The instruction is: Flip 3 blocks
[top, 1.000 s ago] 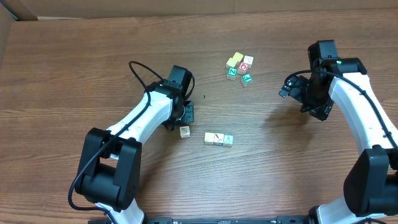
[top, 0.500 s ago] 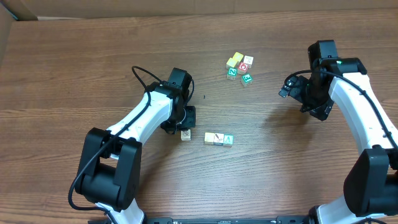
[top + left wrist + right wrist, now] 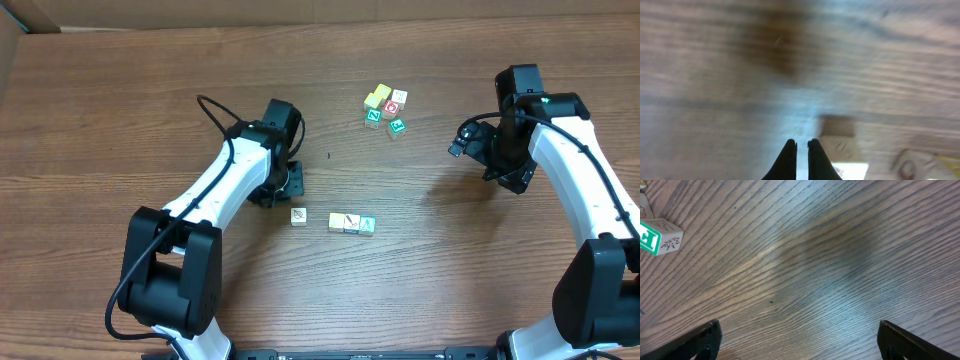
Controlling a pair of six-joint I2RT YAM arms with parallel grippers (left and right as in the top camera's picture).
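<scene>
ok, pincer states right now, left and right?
Left pincer: closed, holding nothing.
Right pincer: open wide, empty.

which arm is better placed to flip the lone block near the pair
Left. The left claw, shut, sits just beside the lone block; the right claw, open, is far across the table.

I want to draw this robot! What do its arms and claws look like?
The left arm and right arm are white tubes with chunky black joints. A black cable loops off the left one, and a tiny green light glows on the right. The left gripper and right gripper have black fingers.
</scene>
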